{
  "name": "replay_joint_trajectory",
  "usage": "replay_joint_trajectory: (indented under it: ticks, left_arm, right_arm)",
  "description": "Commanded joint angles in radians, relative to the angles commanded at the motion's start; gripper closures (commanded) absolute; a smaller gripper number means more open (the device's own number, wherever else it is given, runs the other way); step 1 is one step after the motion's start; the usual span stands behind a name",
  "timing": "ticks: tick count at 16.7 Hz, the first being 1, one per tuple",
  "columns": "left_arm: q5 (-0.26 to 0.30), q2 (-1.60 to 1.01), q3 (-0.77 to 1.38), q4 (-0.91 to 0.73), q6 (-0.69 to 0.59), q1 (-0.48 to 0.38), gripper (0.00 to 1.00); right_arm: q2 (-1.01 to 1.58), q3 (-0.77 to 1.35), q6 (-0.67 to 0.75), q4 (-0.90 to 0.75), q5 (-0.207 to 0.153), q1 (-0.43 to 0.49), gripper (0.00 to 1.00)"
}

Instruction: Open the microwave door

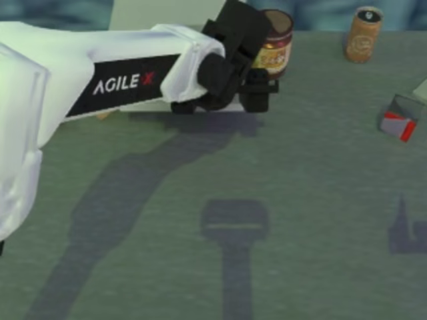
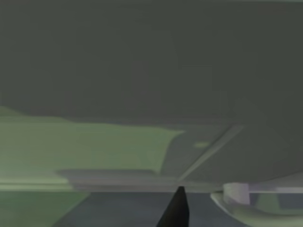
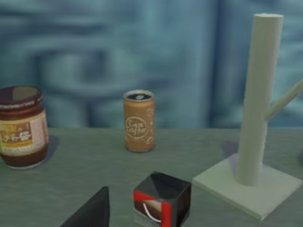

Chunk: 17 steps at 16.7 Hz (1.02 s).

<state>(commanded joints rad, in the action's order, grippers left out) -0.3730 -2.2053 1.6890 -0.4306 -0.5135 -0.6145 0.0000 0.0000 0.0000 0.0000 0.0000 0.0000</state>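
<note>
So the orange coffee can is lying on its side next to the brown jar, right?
Not quite. The orange coffee can stands upright, not on its side; the right wrist view shows its dark top facing up. It does stand on the table near the brown jar, with a gap between them.

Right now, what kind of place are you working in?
Likely a simulated kitchen-style tabletop: a grey-green table holding a microwave, a sauce jar and a coffee can, against a blurry blue backdrop.

White left arm (image 1: 100, 73), black AGILE-X band, black hand (image 1: 257, 83).
</note>
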Motion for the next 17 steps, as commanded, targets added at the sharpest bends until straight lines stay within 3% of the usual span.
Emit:
replay_joint_trajectory:
  ticks: [4, 5, 17]
  left_arm:
    - [0.000, 0.000, 0.000, 0.000, 0.000, 0.000, 0.98]
    - [0.000, 0.000, 0.000, 0.000, 0.000, 0.000, 1.00]
    - [-0.004, 0.056, -0.091, 0.015, -0.017, -0.036, 1.00]
  right_arm:
    - [0.000, 0.000, 0.000, 0.000, 0.000, 0.000, 0.00]
    - [0.000, 0.000, 0.000, 0.000, 0.000, 0.000, 0.00]
    - [0.000, 0.000, 0.000, 0.000, 0.000, 0.000, 0.00]
